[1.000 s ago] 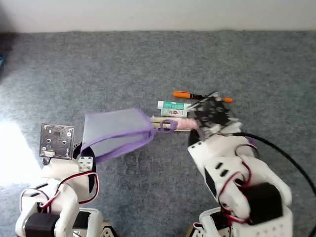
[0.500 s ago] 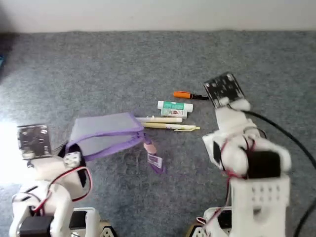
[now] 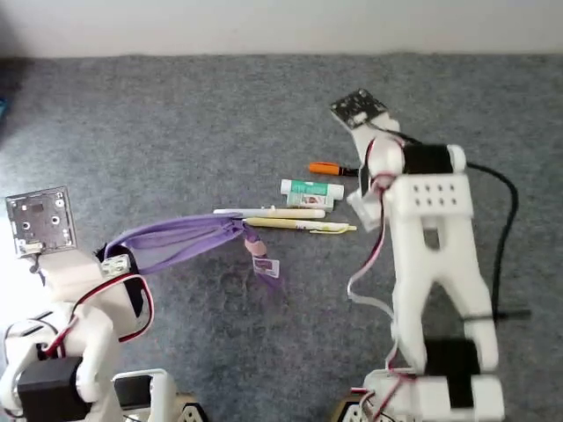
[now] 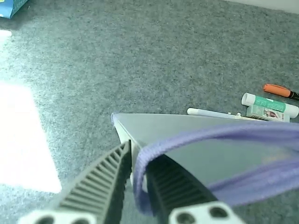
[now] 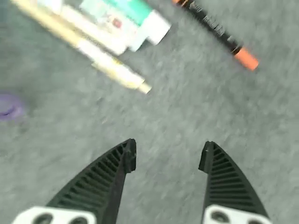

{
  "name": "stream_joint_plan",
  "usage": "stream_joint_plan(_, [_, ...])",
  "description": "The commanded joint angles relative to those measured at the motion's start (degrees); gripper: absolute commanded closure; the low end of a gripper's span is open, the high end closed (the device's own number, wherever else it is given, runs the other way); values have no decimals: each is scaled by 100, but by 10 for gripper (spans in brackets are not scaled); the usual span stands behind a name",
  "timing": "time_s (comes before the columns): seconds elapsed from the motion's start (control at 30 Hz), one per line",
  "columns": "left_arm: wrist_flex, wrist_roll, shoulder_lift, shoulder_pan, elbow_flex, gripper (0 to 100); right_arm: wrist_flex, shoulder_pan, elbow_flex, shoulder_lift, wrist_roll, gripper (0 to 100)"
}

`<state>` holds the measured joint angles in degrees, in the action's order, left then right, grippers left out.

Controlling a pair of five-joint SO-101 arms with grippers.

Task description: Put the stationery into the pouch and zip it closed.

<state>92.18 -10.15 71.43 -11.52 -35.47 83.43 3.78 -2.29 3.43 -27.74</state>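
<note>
We list the pouch (image 3: 176, 239): purple, toward the desk's (image 3: 264, 97) near left corner, its rim pinched in the left claw (image 4: 138, 157), its body stretched toward the desk's middle.

Stationery, mid-desk, none inside yet: orange pen (image 3: 325, 168), glue stick (image 3: 310, 190), white pen (image 3: 273, 212), yellow pen (image 3: 303, 226).

Right claw (image 5: 169, 149): spread, empty, above bare desk beside the orange pen.

We advise gripping one piece squarely across its barrel while the pouch mouth is held wide.

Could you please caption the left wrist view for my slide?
Jaws shut on the pouch, stationery lying beyond.
</note>
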Motion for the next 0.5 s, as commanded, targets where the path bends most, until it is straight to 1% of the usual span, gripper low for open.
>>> stream_joint_plan(0.0, [149,-105,44,-44,286,988,-312,-66,1011,-840,-457,776])
stream_joint_plan(0.1, [211,-105,44,-44,286,988,-497,-48,1881,-1719,-668,775])
stream_joint_plan(0.3, [211,-114,53,-44,321,988,-585,75,3666,-3468,-686,775])
stream_joint_plan(0.47, [220,-114,53,-44,321,988,-558,224,4932,-4646,-686,775])
